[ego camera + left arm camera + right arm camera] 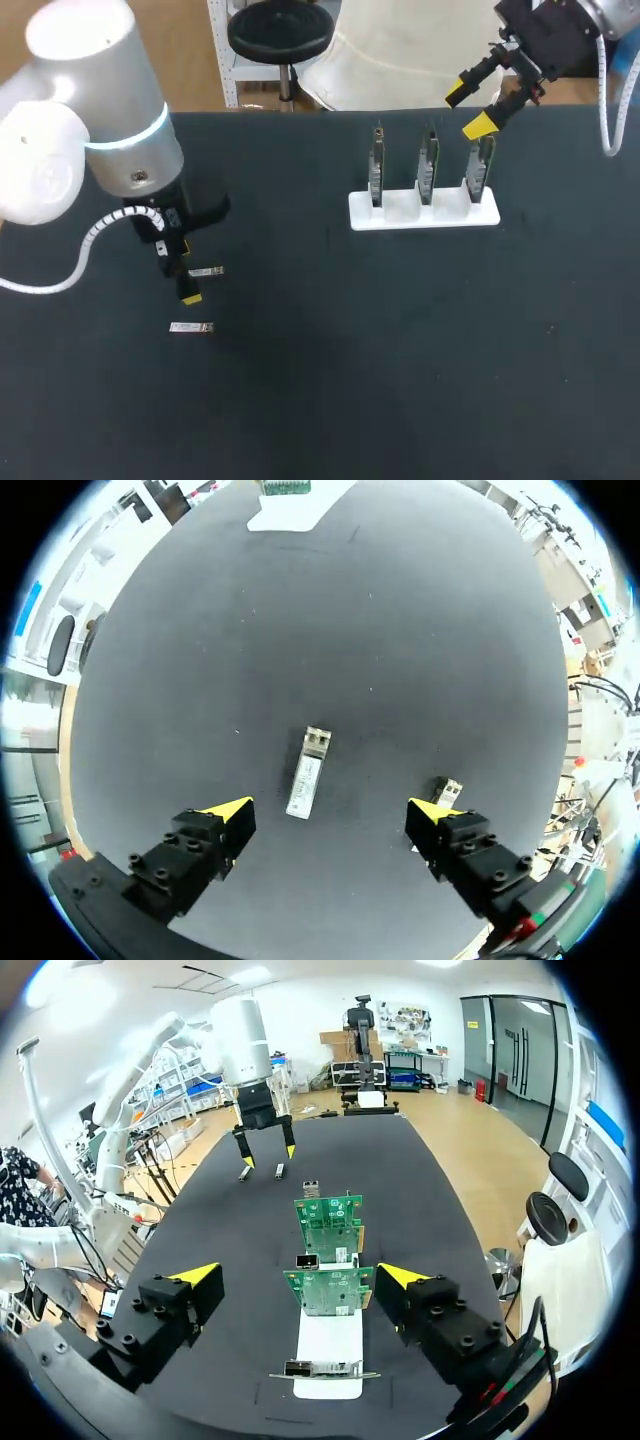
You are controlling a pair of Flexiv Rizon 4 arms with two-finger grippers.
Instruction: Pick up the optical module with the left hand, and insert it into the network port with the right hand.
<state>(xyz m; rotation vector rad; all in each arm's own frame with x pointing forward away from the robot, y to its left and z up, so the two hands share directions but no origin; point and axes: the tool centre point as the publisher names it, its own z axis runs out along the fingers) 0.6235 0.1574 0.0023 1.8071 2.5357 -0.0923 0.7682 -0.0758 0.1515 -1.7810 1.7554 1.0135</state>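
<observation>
1. On the black table point(330, 400), well to the left of the white holder point(423, 212), two small silver modules lie flat and apart from each other.
2. The first optical module point(306, 772) is a slim bar. Its long axis runs roughly toward the white holder, and its notched metal end faces that way.
3. The left gripper point(177, 272) hangs just above this module with its fingers pointing down at the table. The jaws are spread wide and hold nothing. The module lies on the table in the gap between the two yellow tips and touches neither.
4. The second optical module point(190, 327) lies about as far from the white holder as the first, with its long axis running the same way. In the left wrist view it sits just beside one yellow fingertip point(432, 810), which hides part of it.
5. Three green circuit boards point(328, 1210) stand upright in a row in the white holder. A small metal network port point(307, 1260) shows on a board edge.
6. The right gripper point(478, 108) hovers above the white holder's right end, over the outermost board. Its jaws are wide open and empty, with nothing touching the tips.
</observation>
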